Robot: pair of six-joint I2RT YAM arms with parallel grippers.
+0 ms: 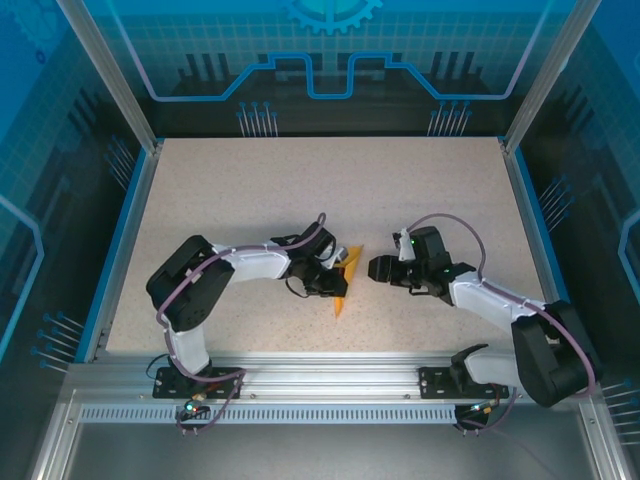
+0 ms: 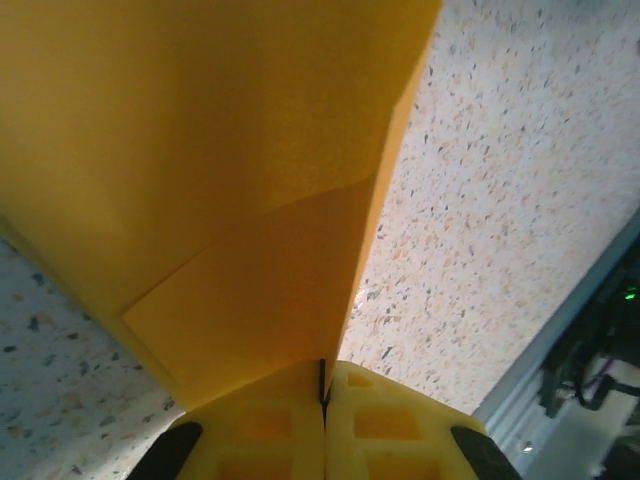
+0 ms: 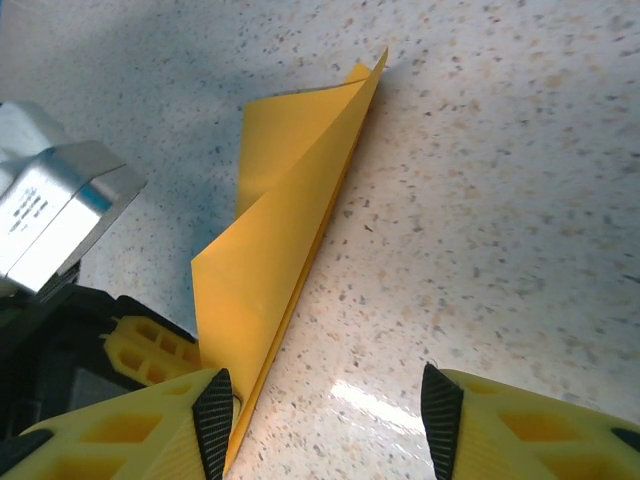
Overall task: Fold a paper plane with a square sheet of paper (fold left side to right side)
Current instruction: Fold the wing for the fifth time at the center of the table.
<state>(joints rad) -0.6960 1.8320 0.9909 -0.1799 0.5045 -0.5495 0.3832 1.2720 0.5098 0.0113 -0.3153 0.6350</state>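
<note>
Left tool (image 2: pixel 323 390) clenched on the orange paper plane (image 3: pixel 270 260), right tool (image 3: pixel 328 410) spread apart just beside it, speckled table (image 1: pixel 300 180) beneath.

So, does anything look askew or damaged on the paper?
No damage. The paper is folded but not flat: one layer stands up, pinched by the left gripper. The right gripper is open beside it.

the left end effector (image 2: pixel 323 388) pinches the folded orange paper plane (image 2: pixel 230 180), speckled tabletop (image 2: pixel 500 200) behind it.
</note>
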